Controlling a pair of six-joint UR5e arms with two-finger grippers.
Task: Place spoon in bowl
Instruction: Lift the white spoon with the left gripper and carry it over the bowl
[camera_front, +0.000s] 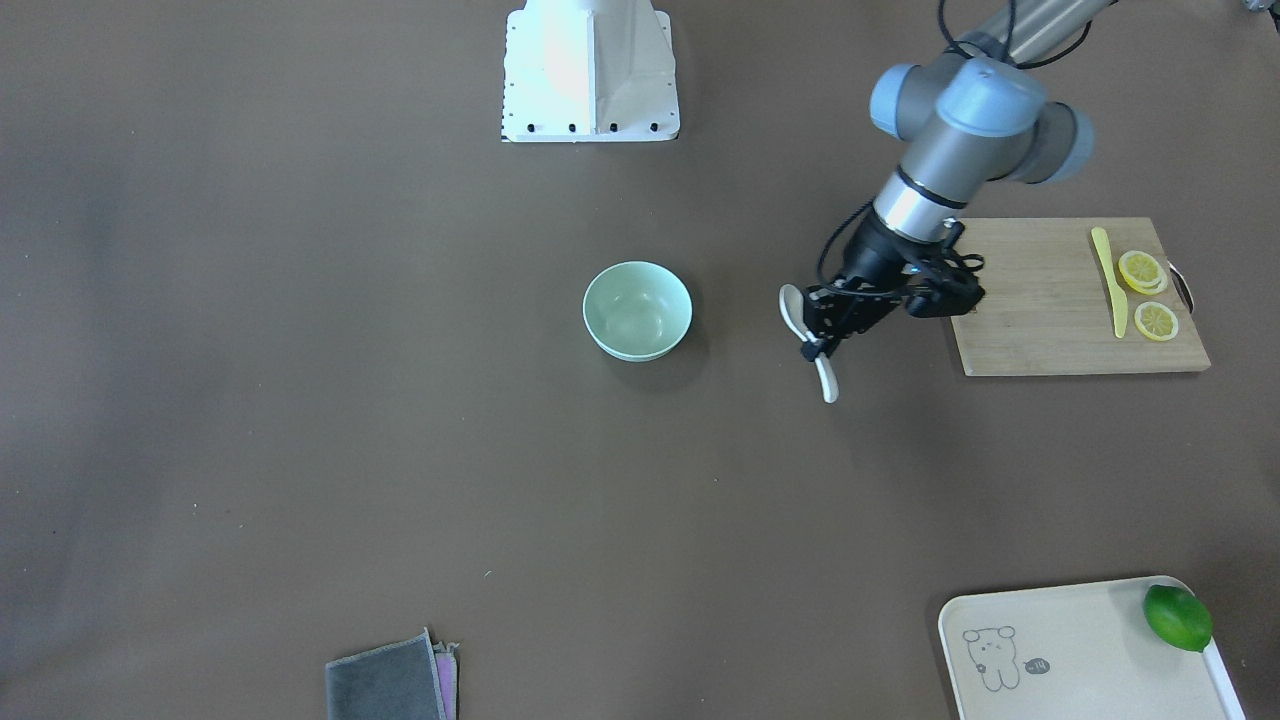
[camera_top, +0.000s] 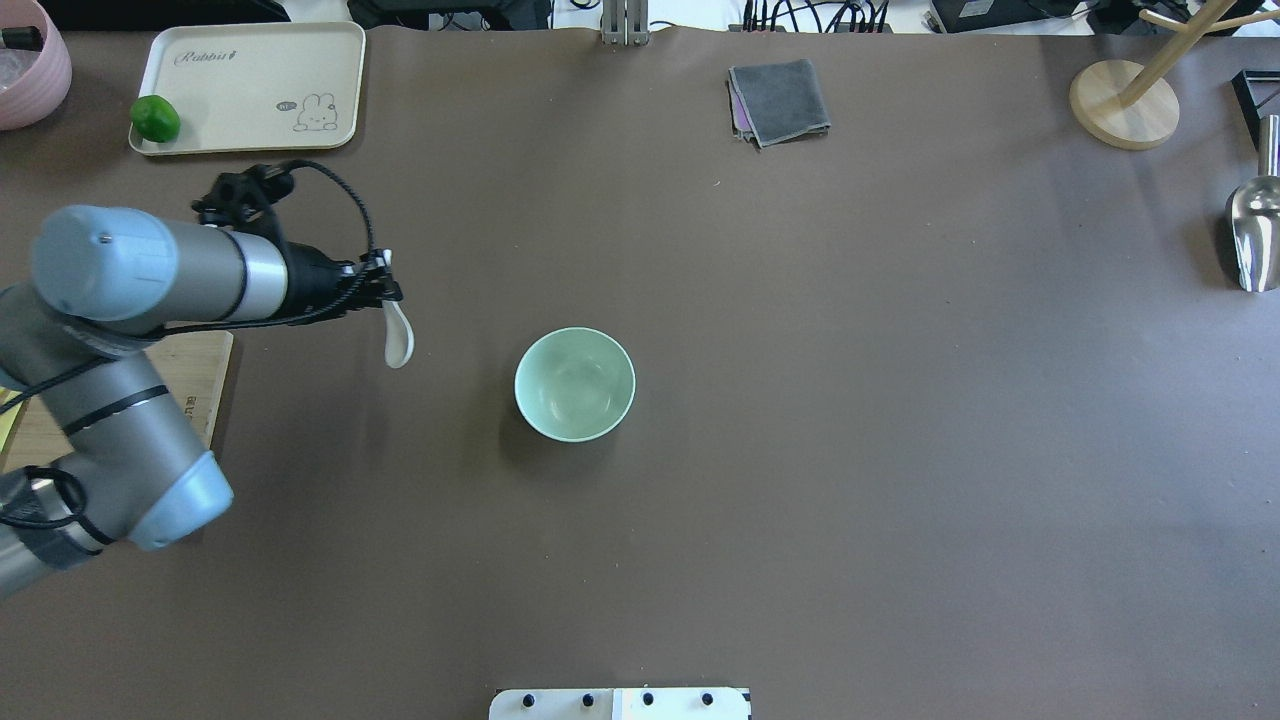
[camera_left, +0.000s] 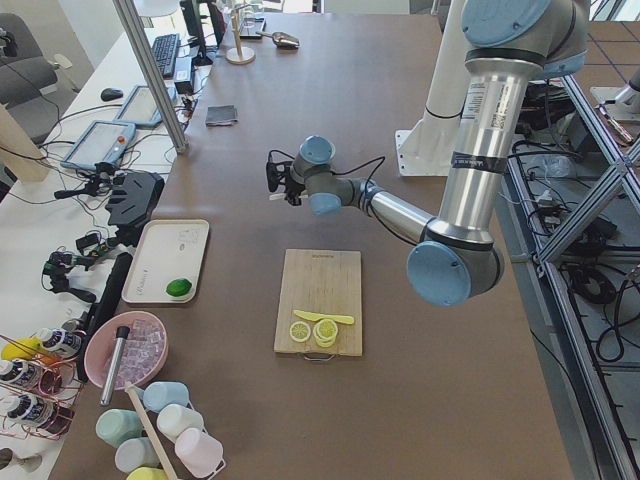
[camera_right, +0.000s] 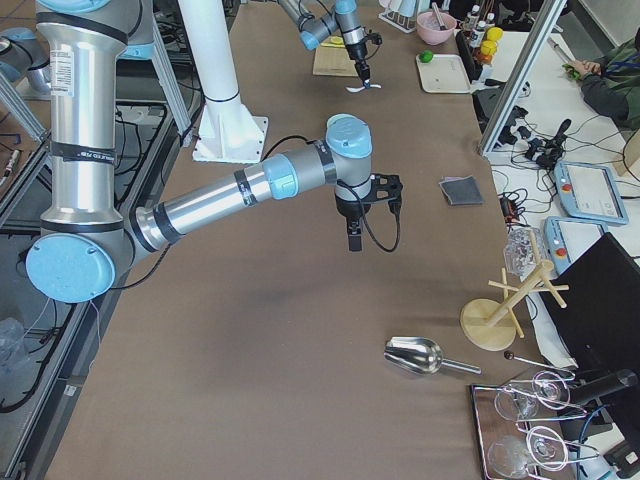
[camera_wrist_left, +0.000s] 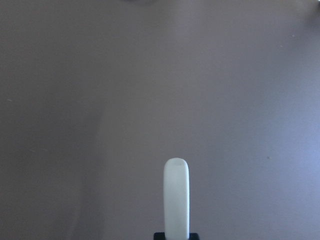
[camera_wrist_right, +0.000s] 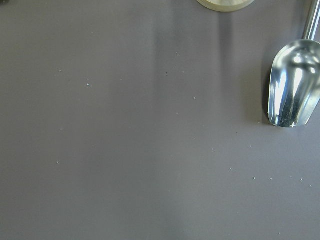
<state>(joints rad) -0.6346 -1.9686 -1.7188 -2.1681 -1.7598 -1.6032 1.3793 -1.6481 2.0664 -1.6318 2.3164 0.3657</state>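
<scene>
The left gripper (camera_front: 813, 347) pinches the white spoon (camera_front: 826, 378) at its neck, where the scoop meets the handle, so both ends stick out free. I think this grip is chosen so that the spoon is balanced and can be let go cleanly over the bowl. The spoon seems to hang a little above the table. It is near the bowl (camera_front: 637, 268), on the side of the cutting board (camera_front: 1040, 310), but not over it. The left wrist view shows only the handle end, over bare table. I judge the carrying about half done: the arm needs to go sideways to the bowl and then lower.

The bowl stands upright and is empty. The cream tray (camera_front: 1080, 660) holds one lime (camera_front: 1178, 617) in its corner. On the cutting board lie a yellow knife (camera_front: 1108, 282) and lemon slices (camera_front: 1142, 270), well apart from the bowl.

The right gripper (camera_right: 353, 238) hangs over bare table, not far from a metal scoop (camera_wrist_right: 292, 85). I cannot tell whether it is spread or pressed together.
</scene>
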